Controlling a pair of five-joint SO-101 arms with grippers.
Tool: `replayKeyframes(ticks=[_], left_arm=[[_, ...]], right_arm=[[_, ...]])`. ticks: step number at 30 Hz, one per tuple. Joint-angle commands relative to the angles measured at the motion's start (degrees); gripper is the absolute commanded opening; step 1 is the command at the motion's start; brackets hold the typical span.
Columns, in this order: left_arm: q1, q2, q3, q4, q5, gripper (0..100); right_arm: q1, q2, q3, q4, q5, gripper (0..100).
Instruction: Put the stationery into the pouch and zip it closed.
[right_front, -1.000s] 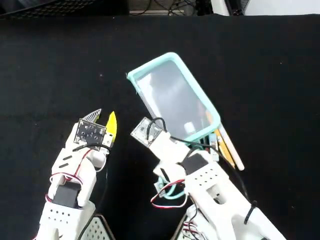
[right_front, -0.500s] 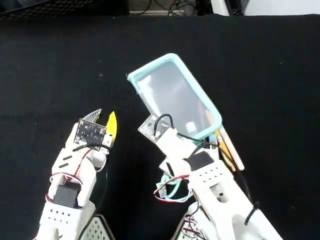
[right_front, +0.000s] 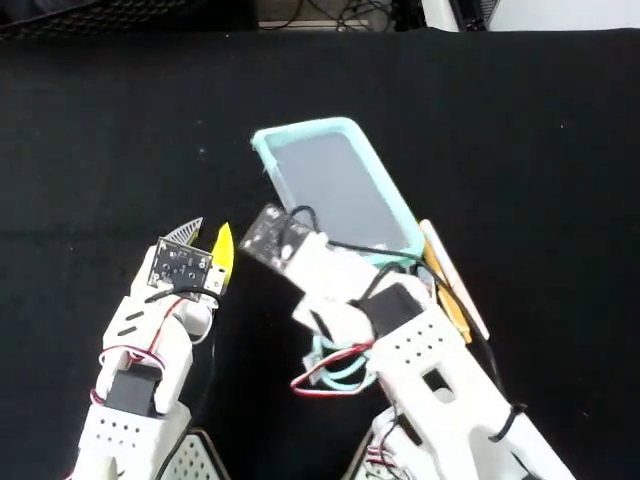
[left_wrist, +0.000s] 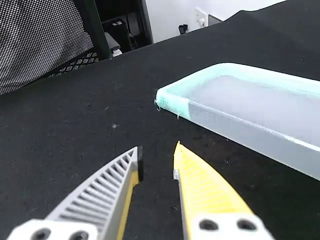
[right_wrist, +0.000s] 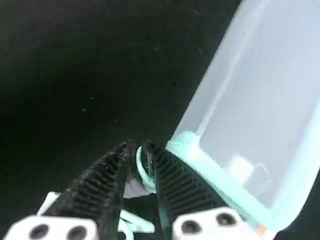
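The pouch lies on the desk, pencils poking from its 5 o'clock end. The right end effector pinches its teal loop — the left end effector, at the pouch's 8 o'clock, hangs slightly spread, empty.

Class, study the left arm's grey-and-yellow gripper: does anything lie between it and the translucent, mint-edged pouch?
Nothing visible does. Black tabletop alone separates the open left gripper from the translucent, mint-edged pouch. The right gripper is shut on a mint loop at the pouch's corner.
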Motion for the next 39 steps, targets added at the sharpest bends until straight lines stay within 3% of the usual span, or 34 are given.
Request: replayKeyframes(ticks=[1,7,13,22,28,33,39], left_arm=[[2.24,-0.44,-3.47,-0.97,4.92,13],[12.53,-0.53,-4.62,2.37,7.12,13],[14.99,-0.53,-10.15,7.74,7.38,13],[15.43,-0.44,-11.3,7.74,7.12,13],[20.62,0.0,-8.57,7.38,6.15,14],[15.43,-0.35,-7.16,7.38,1.41,14],[1.45,-0.44,-6.81,2.73,2.37,13]], right_arm=[[-3.16,-0.84,-4.09,4.22,2.37,1.2],[-3.69,-15.78,1.45,4.48,2.64,1.2],[-3.6,-30.9,6.9,4.48,2.29,1.2],[-3.69,-28.53,10.68,-1.49,2.29,1.2],[-3.52,-27.38,10.95,-1.58,2.2,1.2],[-3.43,-27.38,16.57,-2.64,-0.88,1.3],[-3.16,-26.86,19.65,-1.49,-5.54,3.8]])
